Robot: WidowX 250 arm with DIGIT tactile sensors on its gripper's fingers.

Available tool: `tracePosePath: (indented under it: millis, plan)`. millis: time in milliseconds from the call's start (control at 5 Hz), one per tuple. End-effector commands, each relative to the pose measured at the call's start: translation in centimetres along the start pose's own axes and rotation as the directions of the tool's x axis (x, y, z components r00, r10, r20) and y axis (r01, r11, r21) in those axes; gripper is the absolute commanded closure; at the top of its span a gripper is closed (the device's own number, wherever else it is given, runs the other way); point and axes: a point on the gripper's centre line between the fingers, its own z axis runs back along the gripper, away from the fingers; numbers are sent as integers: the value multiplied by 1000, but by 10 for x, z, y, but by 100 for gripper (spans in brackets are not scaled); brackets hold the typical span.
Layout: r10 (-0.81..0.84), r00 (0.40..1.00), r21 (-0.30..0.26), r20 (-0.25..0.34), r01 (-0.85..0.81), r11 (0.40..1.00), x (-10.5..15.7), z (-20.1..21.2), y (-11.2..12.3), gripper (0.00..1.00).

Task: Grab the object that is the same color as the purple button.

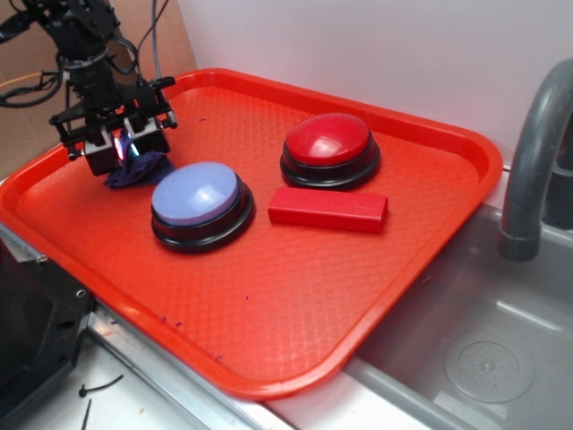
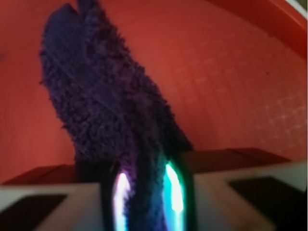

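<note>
Textured plastic of a red tray [image 1: 295,322] carries everything, beside a steel sink [image 1: 466,358] with a grey faucet [image 1: 537,152]. Both views show the gripper [image 2: 147,192] clenched on the purple cloth scrap [image 2: 101,101], its pads lit. At the tray's far left, the scrap [image 1: 139,170] sits just beside the lavender button [image 1: 199,202]; the red button [image 1: 329,148] and red block [image 1: 329,209] stand apart.

- The tray [image 1: 421,269] is set beside a sink [image 1: 488,363], to its left.
- The cloth scrap [image 1: 136,170] lies on the tray, just left of the nearer button [image 1: 200,202].
- The cloth scrap is pinched between the fingers of the gripper [image 1: 121,148].
- The block [image 1: 329,209] is placed before the farther button [image 1: 329,149].
</note>
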Motion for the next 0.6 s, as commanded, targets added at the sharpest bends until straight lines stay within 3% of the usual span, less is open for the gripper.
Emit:
tracePosePath:
  millis: [0,200,400]
  plan:
    - [-391,920,0,-13,391,920,-1,69,-16,100]
    - [-544,837,14,-65,546,838,-7,115,-23,100]
    - [-593,805,-20,-10,593,805,-11,153,-23,100]
